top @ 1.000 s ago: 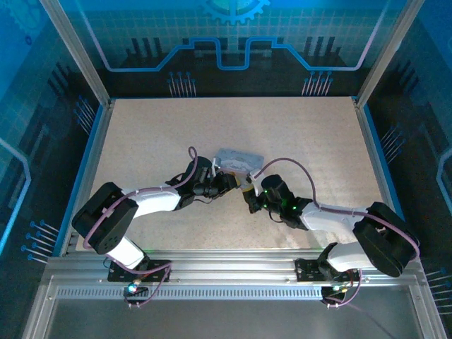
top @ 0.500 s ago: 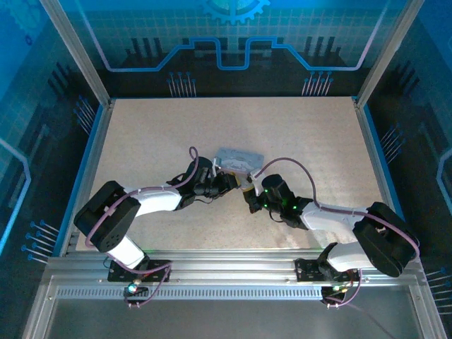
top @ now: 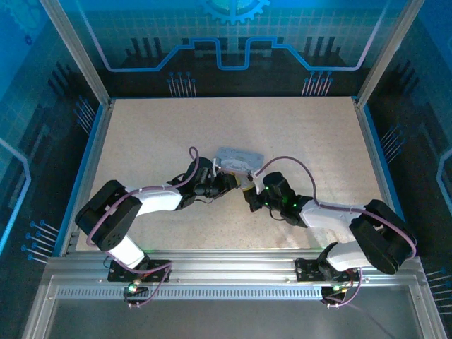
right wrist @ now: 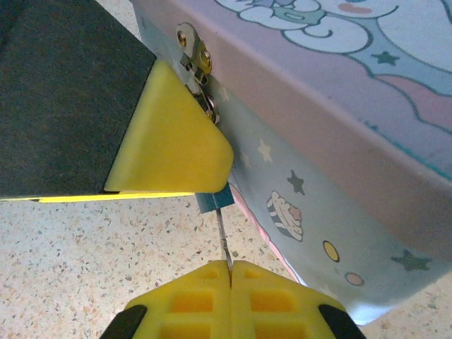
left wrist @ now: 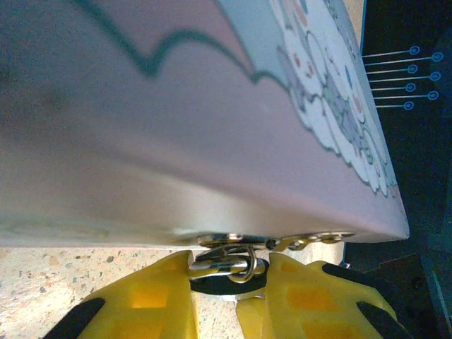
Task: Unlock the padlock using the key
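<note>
Speckled table [top: 155, 134] lay under blue light; nearest us, two arms reached in from its near edge and met mid-table. We saw the right gripper [right wrist: 229, 282] pinched flat on the key [right wrist: 222, 244], its thin blade running up to the padlock [right wrist: 213, 201], whose bluish end peeked out just beyond; how deep the blade sat, we could not tell. We saw the left gripper [left wrist: 232, 279] clamped on the padlock from both sides, holding it against the hasp [right wrist: 194, 53] at the tin's front edge; the tin [right wrist: 339, 141] stood just behind, touching the lock hardware.

We judged the step to be seating the key in the keyhole; next, we reckoned, the right wrist would need a full push and a small twist while the left kept the lock from turning with it.

We counted two arms, two grippers, one key, one padlock, one tin.
</note>
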Robot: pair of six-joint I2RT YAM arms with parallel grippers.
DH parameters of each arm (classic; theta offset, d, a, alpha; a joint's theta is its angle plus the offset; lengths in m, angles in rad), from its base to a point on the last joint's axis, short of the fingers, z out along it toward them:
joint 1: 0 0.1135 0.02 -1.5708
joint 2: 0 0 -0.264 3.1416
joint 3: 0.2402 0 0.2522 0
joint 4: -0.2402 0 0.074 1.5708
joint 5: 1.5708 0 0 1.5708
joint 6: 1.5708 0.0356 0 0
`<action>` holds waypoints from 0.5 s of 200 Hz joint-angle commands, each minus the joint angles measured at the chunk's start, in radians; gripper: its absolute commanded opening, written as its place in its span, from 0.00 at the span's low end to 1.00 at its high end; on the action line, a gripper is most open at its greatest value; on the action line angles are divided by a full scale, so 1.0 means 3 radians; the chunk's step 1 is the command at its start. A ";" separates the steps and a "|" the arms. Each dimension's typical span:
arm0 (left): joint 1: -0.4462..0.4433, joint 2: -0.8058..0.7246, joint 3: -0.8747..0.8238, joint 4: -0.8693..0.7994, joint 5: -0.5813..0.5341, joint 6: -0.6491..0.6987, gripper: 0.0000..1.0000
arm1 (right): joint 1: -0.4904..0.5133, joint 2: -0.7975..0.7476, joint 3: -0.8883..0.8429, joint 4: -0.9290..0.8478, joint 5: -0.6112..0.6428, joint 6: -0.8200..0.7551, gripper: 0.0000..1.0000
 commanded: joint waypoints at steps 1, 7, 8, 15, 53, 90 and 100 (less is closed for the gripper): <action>-0.0090 0.0057 -0.0008 0.0102 0.0201 -0.0028 0.16 | -0.0052 0.0007 0.0142 0.0584 -0.0244 0.0077 0.04; -0.0090 0.0058 -0.0004 0.0101 0.0204 -0.0024 0.16 | -0.0069 0.0012 0.0140 0.0604 -0.0275 0.0094 0.04; -0.0091 0.0058 -0.0003 0.0101 0.0205 -0.0026 0.16 | -0.0068 0.0011 0.0140 0.0607 -0.0286 0.0095 0.04; -0.0088 0.0059 -0.0003 0.0101 0.0206 -0.0026 0.16 | -0.0082 0.0018 0.0141 0.0630 -0.0317 0.0106 0.04; -0.0088 0.0074 -0.0003 0.0114 0.0206 -0.0037 0.16 | -0.0121 0.0047 0.0175 0.0641 -0.0461 0.0103 0.04; -0.0089 0.0077 0.0003 0.0122 0.0216 -0.0042 0.16 | -0.0173 0.0087 0.0165 0.0655 -0.0550 0.0147 0.04; -0.0091 0.0084 0.0002 0.0117 0.0217 -0.0041 0.16 | -0.0198 0.0099 0.0165 0.0678 -0.0593 0.0165 0.04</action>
